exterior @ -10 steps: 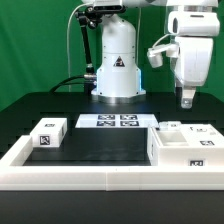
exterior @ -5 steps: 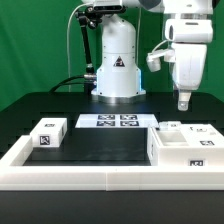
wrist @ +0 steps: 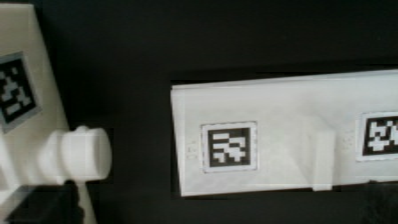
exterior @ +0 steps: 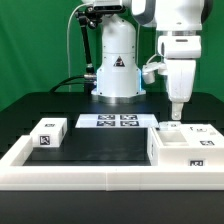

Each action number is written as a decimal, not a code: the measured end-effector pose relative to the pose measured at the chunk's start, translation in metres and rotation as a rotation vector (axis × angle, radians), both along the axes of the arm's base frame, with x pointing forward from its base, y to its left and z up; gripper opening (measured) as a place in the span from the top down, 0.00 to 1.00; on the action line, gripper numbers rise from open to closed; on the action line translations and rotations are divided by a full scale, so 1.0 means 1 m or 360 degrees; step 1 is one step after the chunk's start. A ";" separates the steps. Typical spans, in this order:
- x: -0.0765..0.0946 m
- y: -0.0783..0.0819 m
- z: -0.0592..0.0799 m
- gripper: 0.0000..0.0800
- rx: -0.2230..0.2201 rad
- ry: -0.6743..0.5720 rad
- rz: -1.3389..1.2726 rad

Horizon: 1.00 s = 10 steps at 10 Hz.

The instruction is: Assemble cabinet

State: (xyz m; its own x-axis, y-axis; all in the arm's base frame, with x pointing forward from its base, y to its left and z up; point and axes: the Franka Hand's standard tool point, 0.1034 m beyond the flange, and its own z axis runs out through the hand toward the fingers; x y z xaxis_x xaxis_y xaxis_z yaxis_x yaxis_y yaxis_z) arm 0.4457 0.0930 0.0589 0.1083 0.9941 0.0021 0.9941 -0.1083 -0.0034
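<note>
Gripper (exterior: pixel 176 110) hangs behind the cabinet shell (exterior: pixel 180 152) on the exterior view's right, clear of it and carrying nothing. Its jaws stand apart, though the exterior view shows only a narrow tip.

Location of parts:
- The cabinet shell sits inside the corner of the low white rim (exterior: pixel 20 158), with smaller tagged pieces lying just behind it.
- One drawer block (exterior: pixel 48 133) lies well apart on the exterior view's left, beside the marker board (exterior: pixel 112 121).
- The wrist view looks down on a flat tagged panel (wrist: pixel 267 110), with a round knob (wrist: pixel 80 155) on a neighbouring white piece just beside it.

Probable faults from this position:
1. Collision on descent. The white parts lie close together, so a small lateral offset likely brings a fingertip down on a wall edge or on the knob instead of into a gap.
2. Part displacement. Nothing visible fixes the pieces down. A glancing contact probably pushes them across the table, and the intended grasp is lost.
3. Slipping grasp. The panel looks thin and smooth. An off-centre pinch may let it rotate or drop during the lift.
</note>
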 end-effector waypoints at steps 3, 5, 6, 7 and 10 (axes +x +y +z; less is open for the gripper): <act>-0.004 0.001 -0.005 0.00 0.0008 0.0006 -0.0003; -0.013 0.004 -0.016 0.00 0.0066 -0.0067 0.0017; -0.017 0.005 -0.020 0.00 0.0081 -0.0077 0.0014; -0.020 0.007 -0.026 0.00 0.0091 -0.0071 0.0015; -0.031 0.016 -0.042 0.00 0.0101 -0.0021 0.0007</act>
State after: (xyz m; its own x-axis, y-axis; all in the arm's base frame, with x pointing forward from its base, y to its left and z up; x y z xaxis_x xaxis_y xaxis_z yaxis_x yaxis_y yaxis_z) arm 0.4144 0.1085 0.0174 0.1037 0.9924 0.0667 0.9946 -0.1041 0.0028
